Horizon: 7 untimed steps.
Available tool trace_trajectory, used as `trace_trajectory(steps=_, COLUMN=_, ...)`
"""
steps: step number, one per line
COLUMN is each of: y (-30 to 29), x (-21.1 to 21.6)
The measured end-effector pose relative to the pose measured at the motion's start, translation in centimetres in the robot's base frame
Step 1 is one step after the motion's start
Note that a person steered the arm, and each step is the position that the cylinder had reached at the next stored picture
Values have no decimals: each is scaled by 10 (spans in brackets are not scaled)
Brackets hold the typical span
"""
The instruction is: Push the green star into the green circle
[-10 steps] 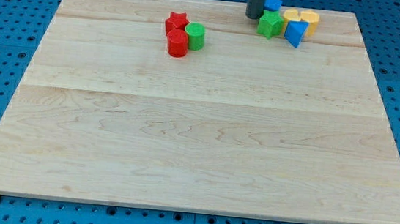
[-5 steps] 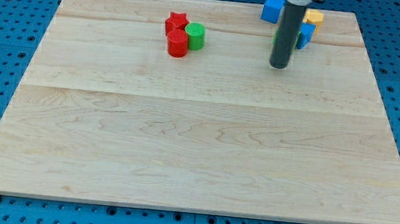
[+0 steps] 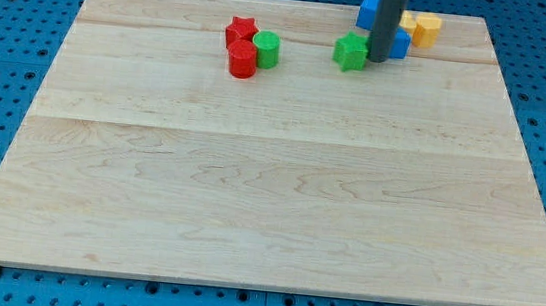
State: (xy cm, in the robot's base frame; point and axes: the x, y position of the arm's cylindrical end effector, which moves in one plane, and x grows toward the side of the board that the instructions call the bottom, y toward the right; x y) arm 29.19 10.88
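Clearly the green star (image 3: 350,52) was the piece that mattered, and it sat near the view's top of the table (image 3: 268,203), a little right of centre. It looked like a small, rigid, light block with a flat base, so I judged it would slide readily on the smooth wood and would not deform or tip. Its points were the worry: a push off its middle would likely spin it rather than drive it straight. With no jaws on this end effector there was nothing to release or clench; it was a bare rod, and contact was the only hold I had. My tip (image 3: 377,60) stood just beside the star's right edge, touching or nearly so; I could not tell which. That was the correct side, I judged, since the green circle (image 3: 267,49) lay well apart toward the view's left.

The circle sat touching a red cylinder (image 3: 243,59), with a red star (image 3: 240,31) just above them. Behind the rod were a blue block (image 3: 370,10), another blue block (image 3: 399,43), partly hidden, and two yellow blocks (image 3: 426,28) at the view's top right.
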Motion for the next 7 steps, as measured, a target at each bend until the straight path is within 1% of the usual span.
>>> trace_trajectory(steps=1, y=-19, x=0)
trace_trajectory(steps=5, y=-33, x=0)
trace_trajectory(steps=7, y=-50, x=0)
